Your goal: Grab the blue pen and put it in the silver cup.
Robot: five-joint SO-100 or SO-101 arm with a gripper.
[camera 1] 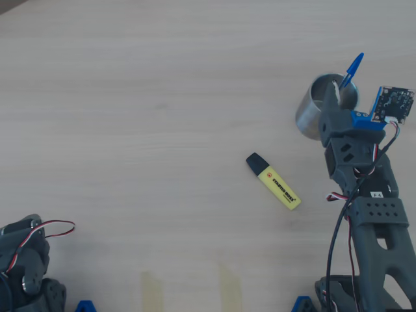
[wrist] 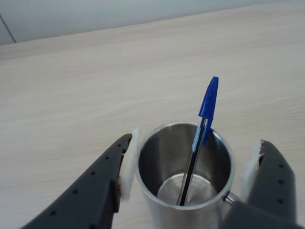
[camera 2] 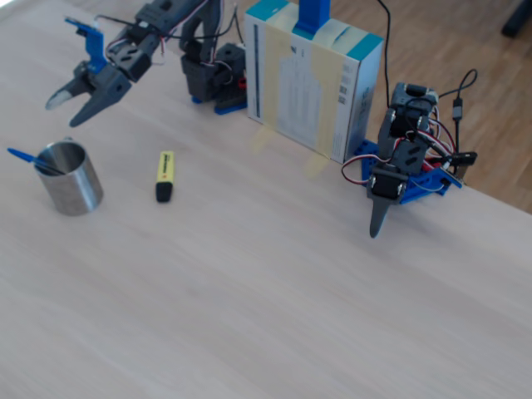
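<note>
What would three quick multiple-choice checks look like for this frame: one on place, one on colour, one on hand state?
1. Where is the blue pen?
A. Flat on the table
B. Standing tilted inside the silver cup
C. Clamped in the hand

2. What colour is the highlighter's cap?
A. Black
B. Blue
C. Yellow

3. What is the state of the hand?
A. Shut on the pen
B. Shut on the cup's handle
C. Open, holding nothing

Answers:
1. B: the wrist view shows the pen's tip on the cup floor and its blue cap leaning out over the rim.
2. A: the overhead view shows a yellow body with a black cap.
3. C: the wrist view shows the fingers spread to either side of the cup, and the fixed view shows the hand raised above it.
</note>
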